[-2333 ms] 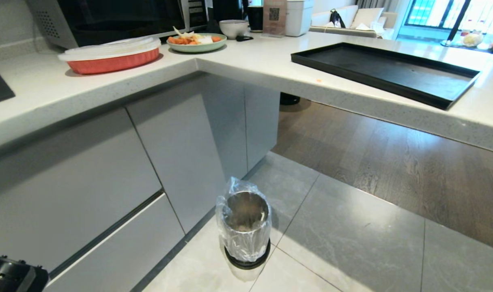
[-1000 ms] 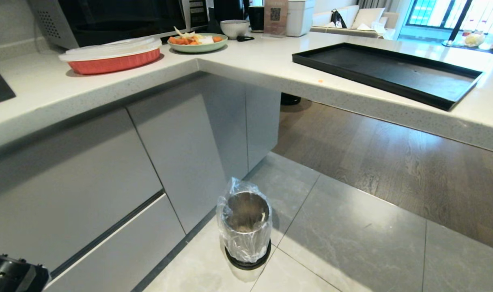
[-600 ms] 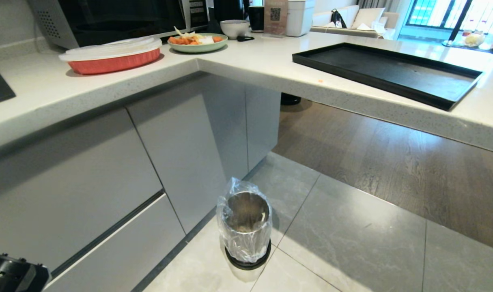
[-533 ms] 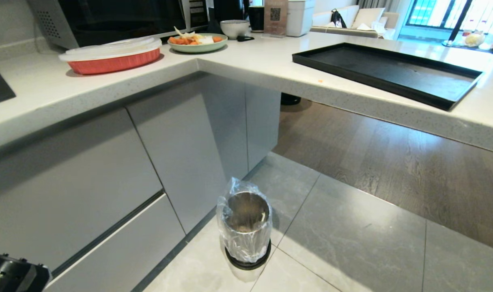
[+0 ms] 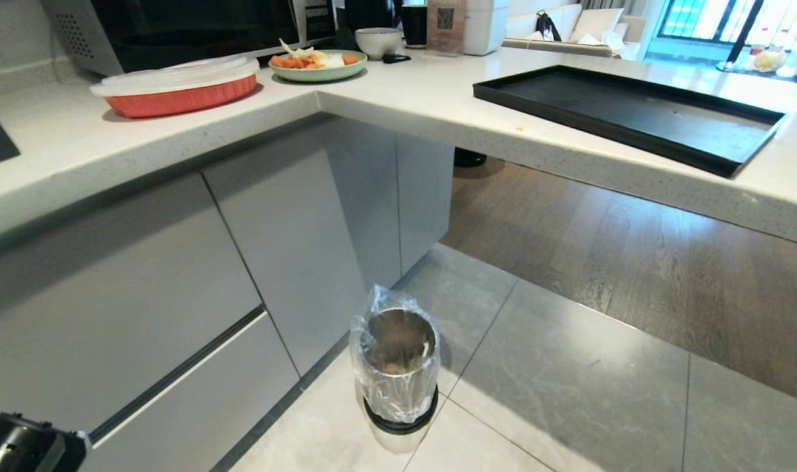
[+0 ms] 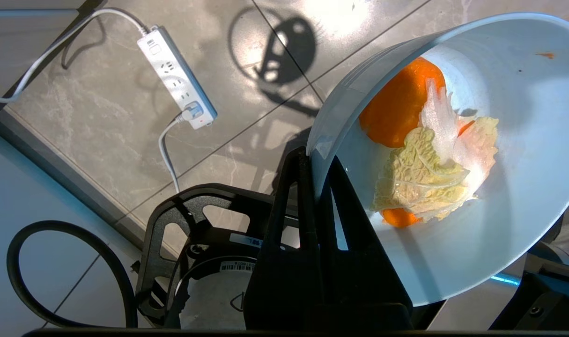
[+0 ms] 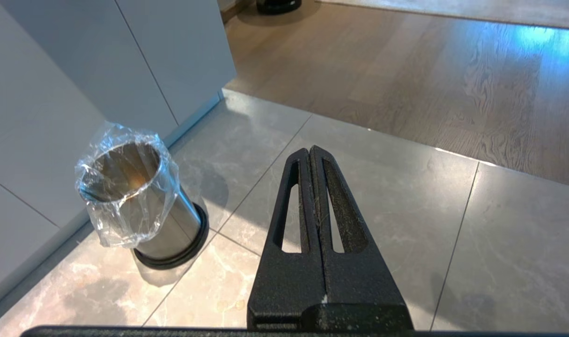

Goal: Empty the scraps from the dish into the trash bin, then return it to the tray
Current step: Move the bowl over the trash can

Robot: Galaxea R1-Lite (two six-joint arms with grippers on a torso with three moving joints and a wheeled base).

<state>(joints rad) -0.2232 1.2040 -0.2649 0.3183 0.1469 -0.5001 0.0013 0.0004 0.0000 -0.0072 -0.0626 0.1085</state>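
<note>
Tray point(image 5: 628, 115) on the right counter; bin point(image 5: 395, 367) on the floor by the cabinets. Left gripper point(image 6: 312, 161) pinches the rim of the tilted dish point(image 6: 523, 187), scraps point(image 6: 429, 159) inside, low at near left. Right gripper point(image 7: 311, 157) closed, empty, above the tiles right of the bin.

The room is bright. Sun comes in from the windows point(image 5: 733, 26) far back on the right. It makes a white glare spot on the floor tiles point(image 6: 340, 18). A dark round shadow point(image 6: 275, 51) lies beside that spot. The countertop point(image 5: 385, 98) shines pale. Straight edges bend a little near the sides of the head view. Everything looks sharp.
</note>
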